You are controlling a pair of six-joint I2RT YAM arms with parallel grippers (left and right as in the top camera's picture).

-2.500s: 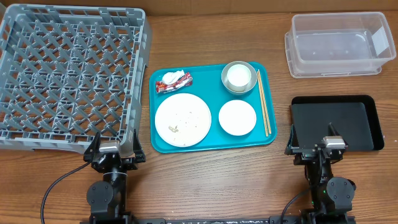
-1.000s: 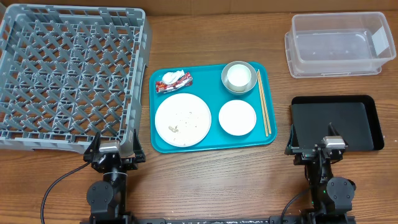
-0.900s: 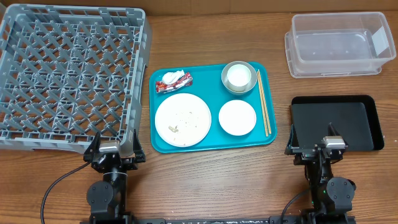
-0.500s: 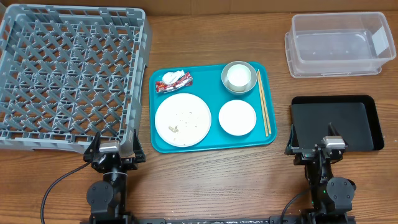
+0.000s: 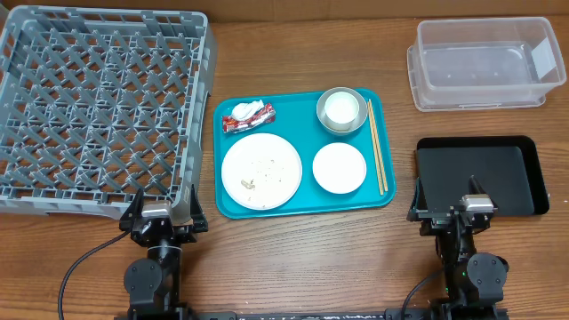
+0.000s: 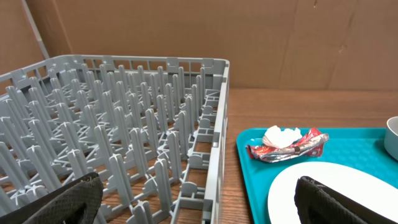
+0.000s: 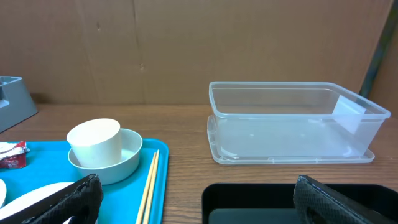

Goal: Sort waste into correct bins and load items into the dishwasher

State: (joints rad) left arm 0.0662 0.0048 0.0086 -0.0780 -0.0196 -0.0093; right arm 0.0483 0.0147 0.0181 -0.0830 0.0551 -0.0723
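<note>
The table (image 5: 293,240) is brown wood with visible grain and a faint sheen. The dish rack (image 5: 98,107) is matt grey plastic. The teal tray (image 5: 302,206) is smooth plastic. The large plate (image 5: 261,171) and small plate (image 5: 339,167) are glossy white. The chopsticks (image 5: 377,160) are pale bare wood. The wrapper (image 5: 247,116) is crinkled and shiny. The clear bin (image 5: 484,62) is smooth, see-through plastic; the black bin (image 5: 484,169) has a dull gloss

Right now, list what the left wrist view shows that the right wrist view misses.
Left wrist only: most of the large white plate. Right wrist only: the clear plastic bin, the black tray, the chopsticks and the cup. Both: the teal tray, the grey dish rack (only its corner in the right wrist view), the crumpled wrapper (only its end in the right wrist view) and the bowl (only its rim in the left wrist view).
</note>
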